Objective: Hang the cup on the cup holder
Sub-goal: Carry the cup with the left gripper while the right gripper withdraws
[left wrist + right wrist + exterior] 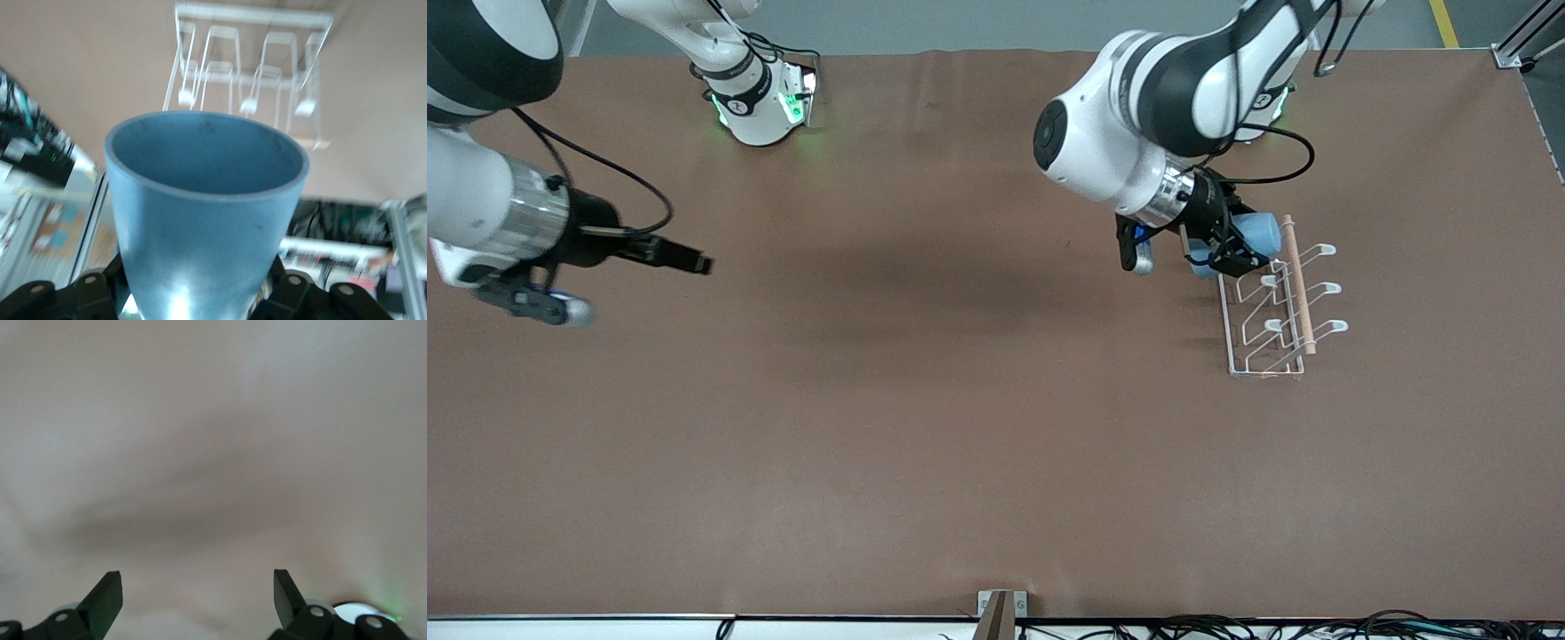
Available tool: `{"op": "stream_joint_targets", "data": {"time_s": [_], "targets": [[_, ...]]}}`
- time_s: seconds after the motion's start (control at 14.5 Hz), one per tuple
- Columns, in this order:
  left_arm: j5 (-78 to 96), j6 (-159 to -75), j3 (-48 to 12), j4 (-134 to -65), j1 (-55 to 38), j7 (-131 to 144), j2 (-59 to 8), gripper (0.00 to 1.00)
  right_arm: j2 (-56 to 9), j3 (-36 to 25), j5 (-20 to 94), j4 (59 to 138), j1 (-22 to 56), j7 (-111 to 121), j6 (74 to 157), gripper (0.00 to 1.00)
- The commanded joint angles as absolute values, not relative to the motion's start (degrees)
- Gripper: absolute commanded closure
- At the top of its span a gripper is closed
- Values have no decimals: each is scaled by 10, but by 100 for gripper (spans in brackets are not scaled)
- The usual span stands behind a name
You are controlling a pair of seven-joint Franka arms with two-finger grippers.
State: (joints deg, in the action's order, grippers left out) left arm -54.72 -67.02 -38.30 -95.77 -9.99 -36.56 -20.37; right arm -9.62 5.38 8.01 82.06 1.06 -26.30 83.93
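Note:
My left gripper (1232, 247) is shut on the light-blue cup (1258, 233) and holds it in the air over the end of the white wire cup holder (1280, 307) farthest from the front camera. In the left wrist view the cup (203, 220) fills the middle, its open mouth turned toward the cup holder (250, 83), whose loop-tipped prongs show past the rim. The holder's wooden rod (1298, 284) runs along its top. My right gripper (198, 593) is open and empty, moving above bare table at the right arm's end.
The brown table (925, 427) stretches wide around the rack. Cables (1227, 627) lie along the edge nearest the front camera. The arm bases (760, 98) stand along the edge farthest from the front camera.

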Motion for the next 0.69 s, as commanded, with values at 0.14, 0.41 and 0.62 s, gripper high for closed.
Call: {"op": "stream_joint_targets", "data": {"time_s": [0.14,0.41,0.62], "targets": [[-694,-621,-384,-1032,-87,-384,-254,99,-90,1,-23,829,-6,-119,923,0],[-786,-597,-369,-1051,-81,-384,-316,99,-89,-13,-23,809,-26,-55,918,0],[-866,-565,-357,-1052,-86,-395,-398,99,-90,-13,-18,805,-24,-44,924,0]]}}
